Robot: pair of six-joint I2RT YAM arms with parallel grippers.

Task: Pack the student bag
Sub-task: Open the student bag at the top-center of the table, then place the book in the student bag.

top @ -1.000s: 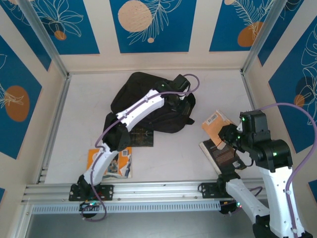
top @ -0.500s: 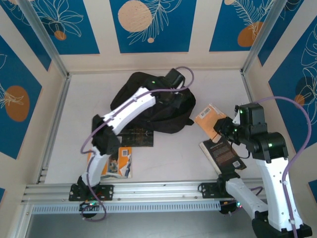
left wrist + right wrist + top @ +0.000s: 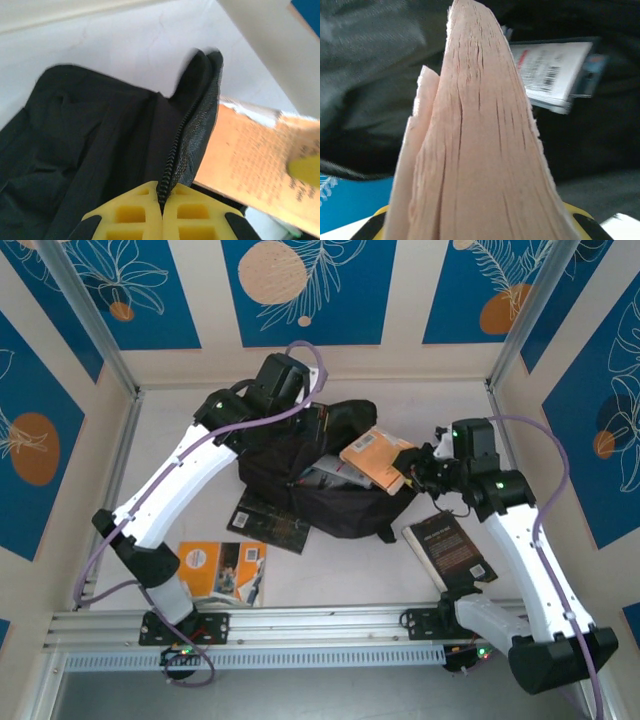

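Observation:
The student bag (image 3: 345,502) is a black backpack lying mid-table with its mouth pulled open. My left gripper (image 3: 312,428) is shut on the zipper edge (image 3: 186,131) of the bag (image 3: 85,145) and holds that flap up; in the left wrist view the yellow fingertips (image 3: 162,205) pinch the zipper teeth. My right gripper (image 3: 416,468) is shut on an orange book (image 3: 373,457) whose far end hangs over the bag's opening. The right wrist view looks along the book's page edge (image 3: 480,150) into the dark bag interior (image 3: 600,145). The orange cover (image 3: 255,165) lies beside the lifted flap.
A book with a white barcode label (image 3: 551,70) lies inside the bag (image 3: 326,472). A flat dark book with gold print (image 3: 268,521) lies at the bag's left front. An orange book (image 3: 222,570) lies near the front left, a dark book (image 3: 452,548) at the front right.
My left gripper shut on the bag's zipper edge and pulled it up and toward the back left, opening the bag. My right gripper carried the orange book left to the opening.

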